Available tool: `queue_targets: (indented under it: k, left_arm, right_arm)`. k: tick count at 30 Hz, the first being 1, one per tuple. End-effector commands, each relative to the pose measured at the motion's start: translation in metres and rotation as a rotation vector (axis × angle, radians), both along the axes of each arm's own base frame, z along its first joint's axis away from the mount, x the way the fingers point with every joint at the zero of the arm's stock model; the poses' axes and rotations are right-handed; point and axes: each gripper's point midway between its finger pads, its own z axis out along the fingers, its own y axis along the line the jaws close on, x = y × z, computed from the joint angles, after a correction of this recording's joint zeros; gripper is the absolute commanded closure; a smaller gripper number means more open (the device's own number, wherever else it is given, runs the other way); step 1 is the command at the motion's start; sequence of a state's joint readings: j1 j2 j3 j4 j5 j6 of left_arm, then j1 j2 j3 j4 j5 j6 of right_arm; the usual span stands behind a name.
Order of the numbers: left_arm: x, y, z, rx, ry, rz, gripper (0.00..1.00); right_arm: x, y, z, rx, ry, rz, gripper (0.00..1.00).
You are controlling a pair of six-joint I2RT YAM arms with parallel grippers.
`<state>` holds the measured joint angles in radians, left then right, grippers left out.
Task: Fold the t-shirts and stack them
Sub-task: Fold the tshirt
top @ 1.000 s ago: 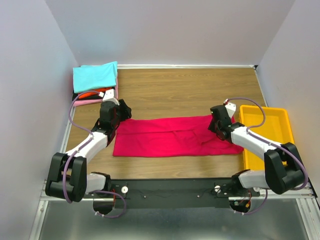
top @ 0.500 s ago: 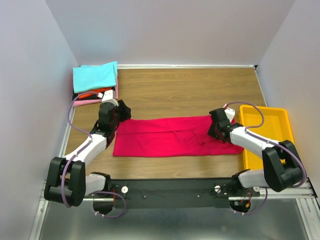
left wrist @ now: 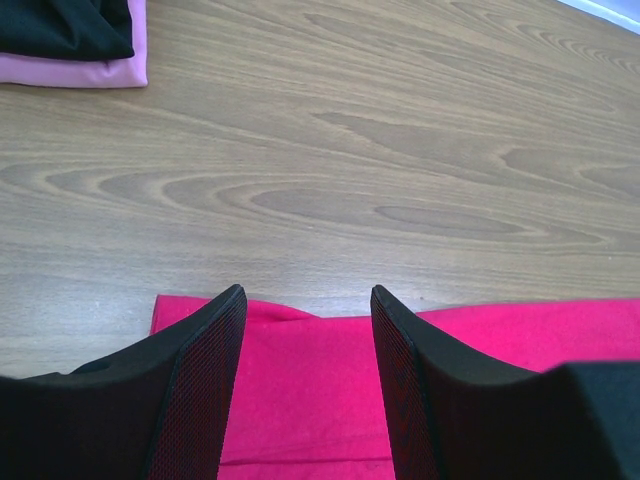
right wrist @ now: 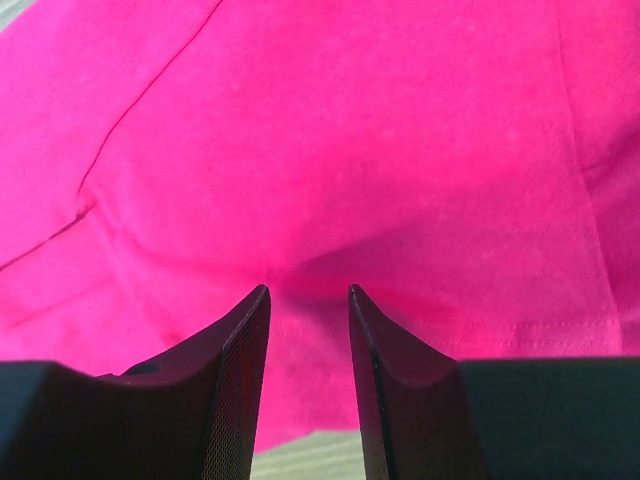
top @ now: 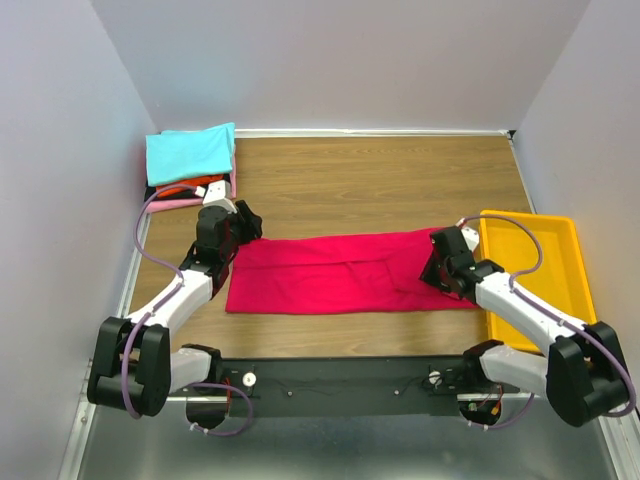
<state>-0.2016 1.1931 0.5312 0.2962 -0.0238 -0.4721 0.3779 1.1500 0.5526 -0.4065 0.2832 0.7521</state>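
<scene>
The light brown wooden table [top: 380,180] carries everything. On its near middle lies the large crimson cotton t-shirt [top: 340,272], already doubled into a long flat band that runs from left to right, its right end just beside the yellow plastic bin [top: 525,216]. In the far left corner sits the stack of folded shirts, with the cyan shirt [top: 190,152] on top, the orange-red shirt [top: 178,187] and the black shirt [left wrist: 60,25] under it, and the pink shirt [left wrist: 70,72] lowest. The left gripper [left wrist: 308,292] hovers over the far left corner of the band with its fingers wide apart and holds nothing. The right gripper [right wrist: 308,290] is low over the right end, fingers apart by a narrow gap, and the cloth shows between them. The crimson cloth looks light, thin and limp, so it will probably sag and slide. It seems best to pinch both layers together at the corners of one short end.
</scene>
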Motion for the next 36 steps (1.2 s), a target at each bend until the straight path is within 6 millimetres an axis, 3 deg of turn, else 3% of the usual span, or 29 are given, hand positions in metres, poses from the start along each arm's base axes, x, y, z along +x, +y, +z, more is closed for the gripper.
queue_targets:
  k: [1, 6, 13, 19, 26, 30, 36]
  left_arm:
    - [-0.001, -0.004, 0.011, -0.007, -0.043, -0.025, 0.39]
    - [0.0, -0.005, 0.01, -0.007, -0.041, -0.025, 0.39]
    - [-0.001, -0.01, 0.015, 0.002, -0.053, -0.014, 0.39]
    - [0.0, -0.047, 0.016, 0.028, -0.051, -0.081, 0.39]
    - [0.004, -0.082, -0.008, 0.042, 0.001, -0.165, 0.39]
    - [0.005, -0.099, -0.031, 0.049, 0.044, -0.204, 0.39]
    - [0.007, -0.102, -0.067, 0.069, 0.113, -0.196, 0.4]
  right_arm:
    - [-0.021, 0.009, -0.003, 0.065, 0.047, 0.035, 0.56]
    - [-0.02, 0.011, 0.015, 0.089, -0.011, 0.046, 0.55]
    - [0.01, -0.006, 0.04, -0.019, -0.092, -0.026, 0.45]
    - [0.041, -0.004, 0.041, -0.071, -0.092, -0.039, 0.41]
    - [0.065, -0.002, 0.024, -0.088, -0.059, -0.03, 0.34]
    - [0.085, 0.001, 0.013, -0.067, -0.041, -0.007, 0.32]
    - [0.105, 0.004, -0.001, -0.064, -0.012, 0.013, 0.32]
